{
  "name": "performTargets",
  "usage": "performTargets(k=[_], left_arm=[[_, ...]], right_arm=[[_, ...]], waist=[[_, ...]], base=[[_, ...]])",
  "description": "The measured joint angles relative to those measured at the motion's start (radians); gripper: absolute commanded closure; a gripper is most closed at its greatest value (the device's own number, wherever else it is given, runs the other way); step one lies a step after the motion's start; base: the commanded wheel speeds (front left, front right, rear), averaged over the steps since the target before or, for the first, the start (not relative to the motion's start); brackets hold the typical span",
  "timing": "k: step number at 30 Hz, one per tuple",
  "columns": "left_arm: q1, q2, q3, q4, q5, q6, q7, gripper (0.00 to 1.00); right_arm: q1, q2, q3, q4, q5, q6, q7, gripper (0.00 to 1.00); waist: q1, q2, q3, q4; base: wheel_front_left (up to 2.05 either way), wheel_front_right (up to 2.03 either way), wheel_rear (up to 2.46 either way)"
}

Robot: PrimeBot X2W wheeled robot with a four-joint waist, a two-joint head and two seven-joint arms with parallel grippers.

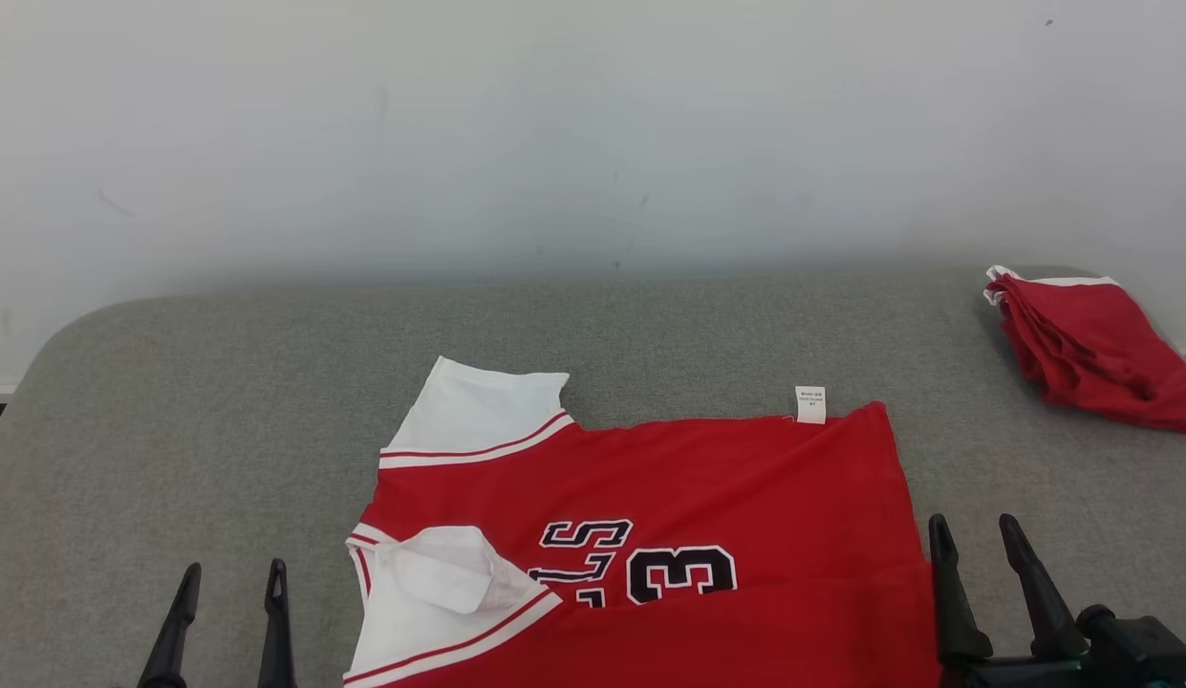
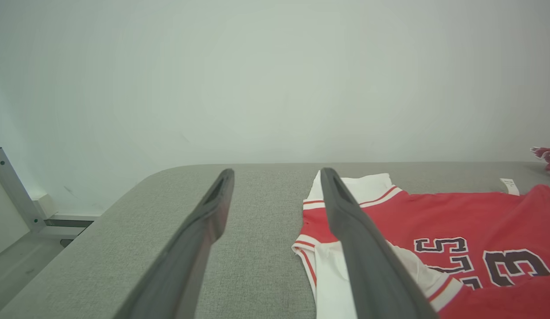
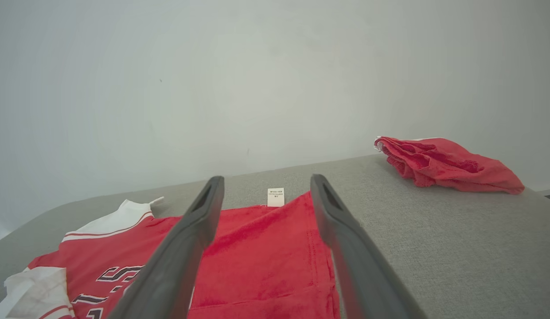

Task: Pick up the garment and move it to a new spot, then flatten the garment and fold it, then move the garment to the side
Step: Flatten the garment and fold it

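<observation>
left jaws: were wide open, empty, jersey (image 1: 707, 478) alongside
right jaws: same, at its hem
worktop (image 1: 220, 401): grey, white wall (image 1: 554, 124) beyond

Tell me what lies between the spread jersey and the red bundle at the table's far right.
Bare grey table separates the jersey from the red bundle, as the head view shows.
</observation>
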Motion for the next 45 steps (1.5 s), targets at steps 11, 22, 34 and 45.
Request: performTargets(k=[11,22,34,45], left_arm=[[0.036,-0.077,0.079,0.005,0.071,-0.085,0.000,0.00],[0.049,-0.121,0.130,0.009,0.116,-0.104,0.000,0.00],[-0.202,-0.027,0.127,0.161,0.082,-0.166,0.003,0.00],[-0.608,0.142,-0.020,0.302,-0.057,-0.179,0.146,0.00]], right_arm=[[0.074,0.067,-0.030,-0.147,-0.126,0.000,-0.002,0.00],[0.087,0.082,-0.043,-0.132,-0.153,0.000,-0.002,0.00],[-0.182,0.001,0.009,0.160,-0.125,0.000,0.006,0.00],[-0.575,-0.026,0.072,0.411,-0.096,0.000,0.036,0.00]], waist=[[0.0000,0.0001,-0.002,-0.017],[0.0000,0.0000,0.001,-0.033],[0.0000,0.0001,0.058,-0.091],[0.0002,0.0001,0.203,-0.142]], base=[[0.00,0.00,0.00],[0.00,0.00,0.00],[0.00,0.00,0.00],[0.00,0.00,0.00]])
